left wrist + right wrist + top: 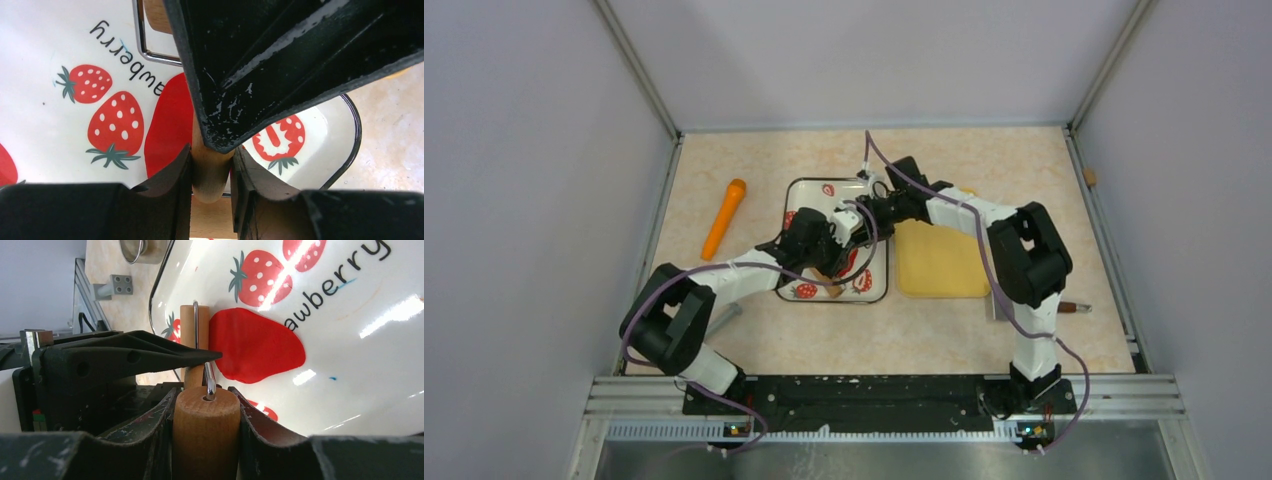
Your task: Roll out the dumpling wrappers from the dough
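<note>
**Here: flattened dough, roller gripped from both sides**

The dough is seen as a flat red blob on the strawberry-printed tray, with the wooden roller at its edge. If pressure is applied unevenly, the dough could be torn or lifted on the roller. The tray could also be shoved across the table. The right gripper is clamped on the roller's wooden handle, fingers partly apart. The left gripper is likewise closed around a wooden part of the tool.
</note>
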Available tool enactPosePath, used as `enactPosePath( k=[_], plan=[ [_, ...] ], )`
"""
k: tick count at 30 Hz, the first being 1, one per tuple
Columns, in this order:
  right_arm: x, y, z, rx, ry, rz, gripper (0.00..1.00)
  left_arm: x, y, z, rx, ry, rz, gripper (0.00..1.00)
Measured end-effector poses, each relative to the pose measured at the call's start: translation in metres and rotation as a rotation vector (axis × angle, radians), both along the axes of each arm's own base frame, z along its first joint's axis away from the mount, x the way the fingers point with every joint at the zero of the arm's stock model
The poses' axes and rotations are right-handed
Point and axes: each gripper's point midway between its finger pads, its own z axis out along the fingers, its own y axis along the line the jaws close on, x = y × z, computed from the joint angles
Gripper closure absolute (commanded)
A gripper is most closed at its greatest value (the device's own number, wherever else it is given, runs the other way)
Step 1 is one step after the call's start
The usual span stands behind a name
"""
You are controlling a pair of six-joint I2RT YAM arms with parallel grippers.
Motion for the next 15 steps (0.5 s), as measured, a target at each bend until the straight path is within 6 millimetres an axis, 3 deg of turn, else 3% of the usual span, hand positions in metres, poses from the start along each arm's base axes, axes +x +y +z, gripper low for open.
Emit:
enactPosePath(
  k=[7, 12, 15],
  plan=[
    [-0.005, 0.014, 0.011, 0.016, 0.009, 0.042, 1.00, -0.012, 0.012, 0.009, 0.022, 0.037, 0.031, 1.00],
    [0.005, 0.028, 0.051, 0.083, -0.062, 0.071, 1.00, -0.004, 0.021, 0.048, 0.008, -0.057, 0.041, 1.00],
    [0.013, 0.026, 0.073, 0.096, -0.140, 0.065, 1.00, 0.007, 0.017, 0.067, -0.006, -0.112, 0.030, 1.00]
  ],
)
